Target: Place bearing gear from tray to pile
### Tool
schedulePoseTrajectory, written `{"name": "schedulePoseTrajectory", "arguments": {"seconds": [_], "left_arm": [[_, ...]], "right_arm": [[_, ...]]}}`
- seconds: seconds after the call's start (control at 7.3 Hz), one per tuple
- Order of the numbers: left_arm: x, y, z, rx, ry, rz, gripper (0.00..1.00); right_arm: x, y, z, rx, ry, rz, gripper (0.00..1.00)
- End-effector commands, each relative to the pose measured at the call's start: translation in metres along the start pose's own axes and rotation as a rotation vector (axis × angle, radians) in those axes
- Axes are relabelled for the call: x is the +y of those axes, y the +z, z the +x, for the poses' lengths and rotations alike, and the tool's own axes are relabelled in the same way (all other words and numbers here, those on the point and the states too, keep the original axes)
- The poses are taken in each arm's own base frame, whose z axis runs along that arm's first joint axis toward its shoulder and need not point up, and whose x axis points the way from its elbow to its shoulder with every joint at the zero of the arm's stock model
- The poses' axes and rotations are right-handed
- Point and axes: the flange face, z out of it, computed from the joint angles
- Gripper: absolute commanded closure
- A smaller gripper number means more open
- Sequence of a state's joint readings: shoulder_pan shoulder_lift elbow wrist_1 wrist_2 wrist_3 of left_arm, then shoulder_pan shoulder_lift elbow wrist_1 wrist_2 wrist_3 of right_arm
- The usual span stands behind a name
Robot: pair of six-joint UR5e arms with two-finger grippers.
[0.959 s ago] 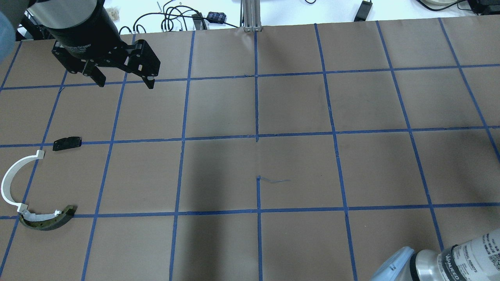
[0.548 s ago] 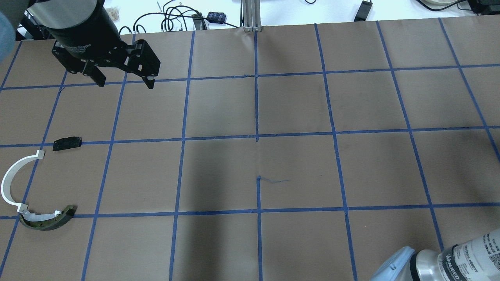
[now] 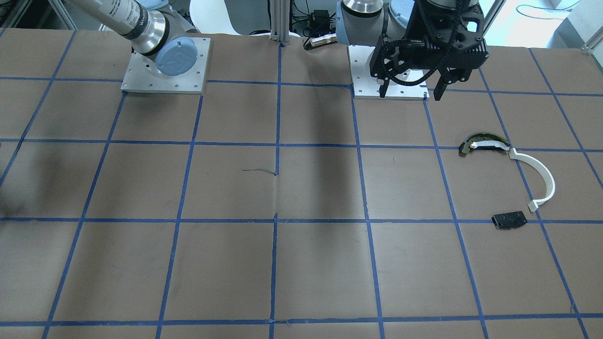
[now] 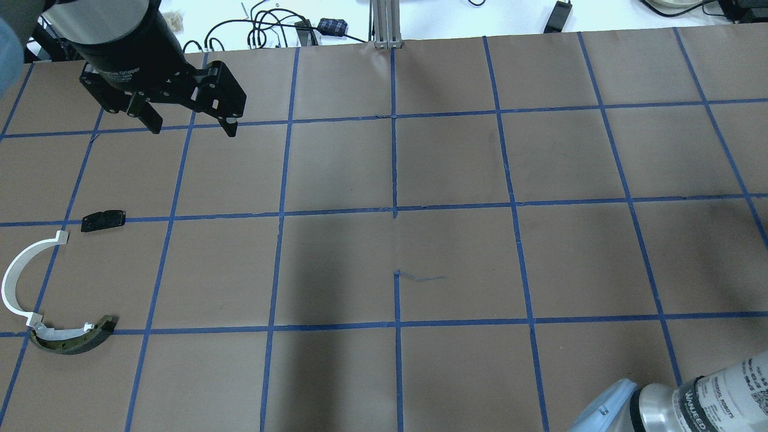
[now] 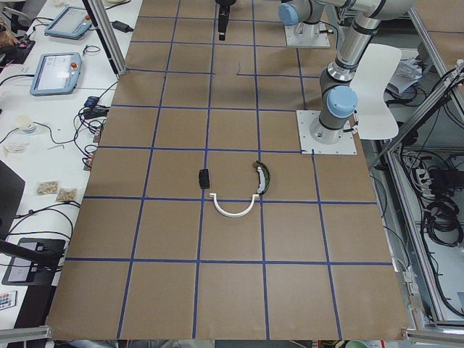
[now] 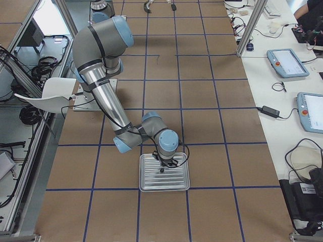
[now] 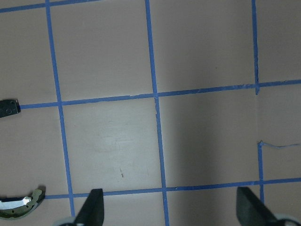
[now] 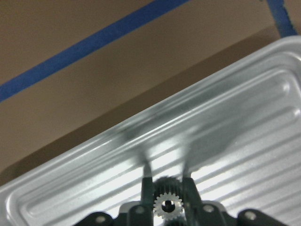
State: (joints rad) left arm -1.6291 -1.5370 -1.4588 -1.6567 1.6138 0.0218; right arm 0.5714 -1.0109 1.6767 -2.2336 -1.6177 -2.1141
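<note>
Left tool (image 4: pixel 194 131) unmoved, right tool (image 8: pixel 167 173) gripping gear (image 8: pixel 168 205), blue-gridded table (image 4: pixel 456 162)

Overhead and front cameras face each other across the table (image 4: pixel 450 162), both catching the white half-ring (image 4: pixel 17 273).

Table (image 4: pixel 456 258): tray (image 6: pixel 176 180), half-ring (image 3: pixel 550 182), curved piece (image 4: pixel 72 343), black plate (image 4: pixel 103 220).

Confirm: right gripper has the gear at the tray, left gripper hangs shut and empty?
Not quite. The left gripper is open, not shut: the left wrist view shows its fingers wide apart with nothing between them. The rest stands: the right gripper has the gear at the tray.
</note>
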Motion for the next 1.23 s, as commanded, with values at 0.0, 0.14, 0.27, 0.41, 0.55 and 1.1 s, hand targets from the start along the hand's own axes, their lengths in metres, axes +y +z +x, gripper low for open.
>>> {"name": "schedulePoseTrajectory", "arguments": {"seconds": [0.0, 0.14, 0.27, 0.41, 0.55, 1.1], "left_arm": [[0.000, 0.000, 0.000, 0.000, 0.001, 0.000, 0.00], [0.001, -0.001, 0.000, 0.000, 0.001, 0.001, 0.00], [0.000, 0.000, 0.000, 0.000, 0.001, 0.000, 0.00], [0.000, 0.000, 0.000, 0.000, 0.001, 0.000, 0.00], [0.000, 0.000, 0.000, 0.000, 0.001, 0.000, 0.00], [0.001, -0.001, 0.000, 0.000, 0.001, 0.001, 0.00]], "right_arm": [[0.003, -0.019, -0.001, -0.007, 0.006, -0.053, 1.00], [-0.004, -0.047, -0.006, 0.020, 0.009, -0.060, 1.00], [-0.011, -0.071, -0.010, 0.031, 0.035, -0.055, 1.00], [-0.044, -0.100, -0.006, 0.085, 0.027, -0.044, 1.00], [-0.080, -0.117, -0.005, 0.084, 0.081, -0.031, 1.00], [-0.351, -0.139, -0.018, 0.051, 0.449, 0.064, 1.00]]}}
